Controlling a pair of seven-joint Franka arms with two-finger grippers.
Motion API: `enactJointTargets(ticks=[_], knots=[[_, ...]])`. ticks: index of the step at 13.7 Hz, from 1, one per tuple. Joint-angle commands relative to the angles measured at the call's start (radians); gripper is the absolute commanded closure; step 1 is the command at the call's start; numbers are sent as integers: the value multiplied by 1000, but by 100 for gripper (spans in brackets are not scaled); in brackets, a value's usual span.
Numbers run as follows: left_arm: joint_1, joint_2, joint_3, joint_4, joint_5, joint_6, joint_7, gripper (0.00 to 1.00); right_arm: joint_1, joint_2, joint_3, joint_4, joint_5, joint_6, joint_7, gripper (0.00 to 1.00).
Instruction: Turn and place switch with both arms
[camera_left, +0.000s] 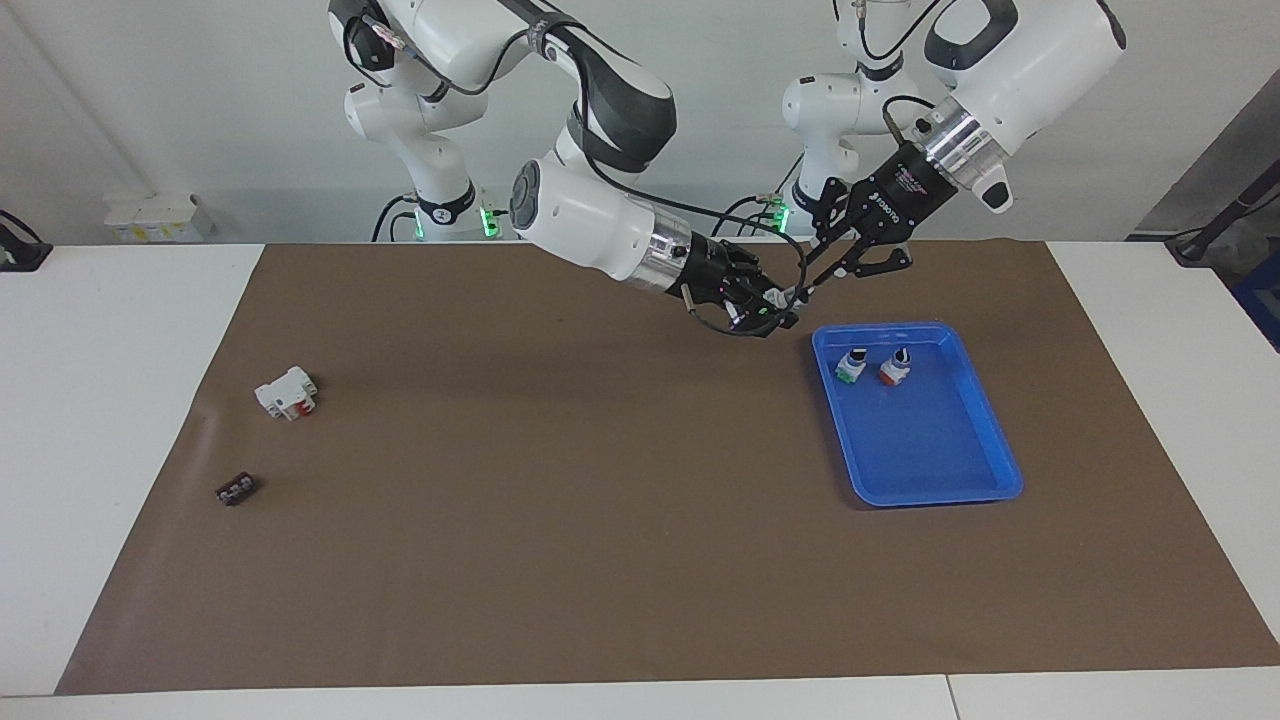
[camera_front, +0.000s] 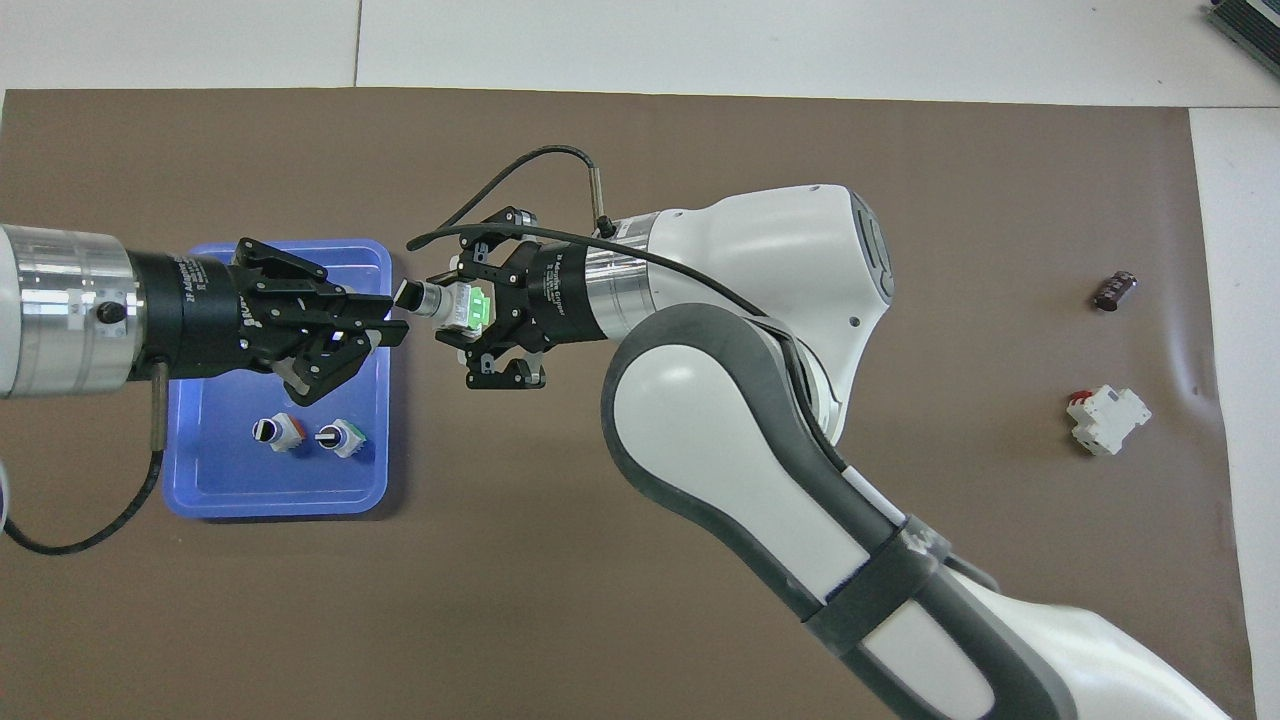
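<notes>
My right gripper (camera_front: 455, 310) is shut on the switch (camera_front: 462, 306) at its bright green block. It holds the switch level in the air beside the blue tray (camera_front: 215, 480), with the black knob (camera_front: 411, 296) pointing at my left gripper (camera_front: 397, 318). The left gripper is over the tray's edge, fingers slightly apart, tips right at the knob. I cannot tell whether they touch it. In the facing view the two grippers, right (camera_left: 775, 305) and left (camera_left: 806, 288), meet above the mat just nearer the robots than the tray (camera_left: 930, 470), and the switch (camera_left: 785, 297) barely shows between them.
Two small switches stand in the tray, one with a green base (camera_left: 851, 366) and one with a red base (camera_left: 895, 368). A white boxy part with red (camera_left: 287, 393) and a small dark part (camera_left: 236, 489) lie on the brown mat toward the right arm's end.
</notes>
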Motion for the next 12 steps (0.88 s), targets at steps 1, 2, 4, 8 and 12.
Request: enactJointTargets(ticks=[1,2,4,8,12], knots=[[24,-10,6,-26,-47,22,27,73,-5,-17,6,-21,22,20,3,100],[32,-2,6,-26,-67,25,31,73,-5,-17,6,-21,22,20,3,100],[36,11,6,-23,-90,31,36,73,-8,-17,6,-21,22,22,2,100],[38,74,6,14,-122,39,33,73,-8,-17,6,-21,22,17,2,100],[38,110,6,54,-141,19,31,72,-13,-17,6,-21,22,17,2,100]])
